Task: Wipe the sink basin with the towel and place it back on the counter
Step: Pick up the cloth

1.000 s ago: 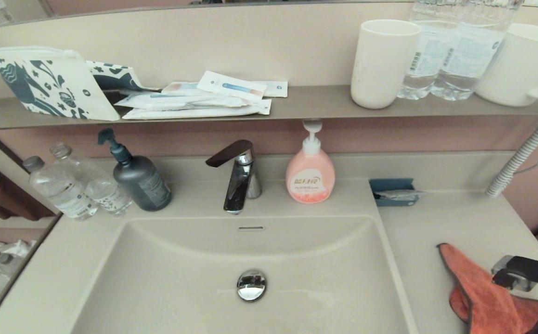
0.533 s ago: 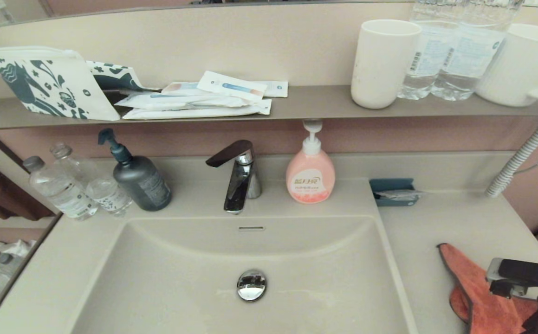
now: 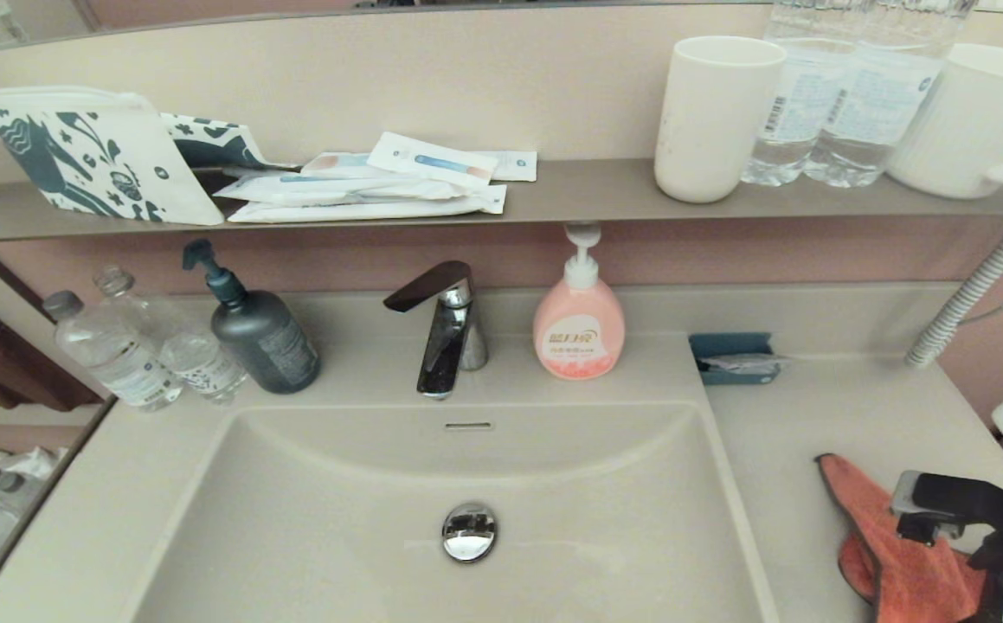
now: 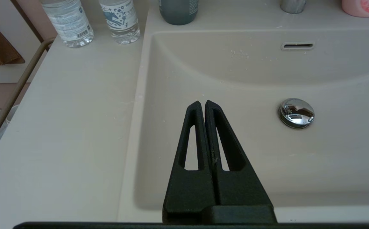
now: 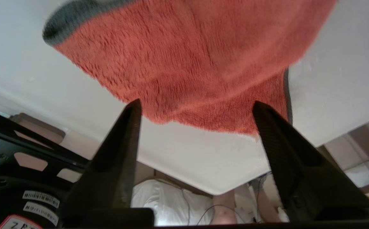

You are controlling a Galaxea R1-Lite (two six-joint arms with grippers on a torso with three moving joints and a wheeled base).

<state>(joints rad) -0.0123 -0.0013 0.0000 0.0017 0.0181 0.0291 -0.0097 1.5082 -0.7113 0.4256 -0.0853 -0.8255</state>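
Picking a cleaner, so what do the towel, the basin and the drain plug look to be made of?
Towel: fuzzy orange microfibre by its pile, grey stitched edging. Basin: matte beige moulded solid surface, probably resin or stone composite. Drain plug: chromed metal, mirror-bright.

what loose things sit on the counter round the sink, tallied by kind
water bottles: 2
pump bottles: 2
towel: 1
blue tray: 1
total: 6
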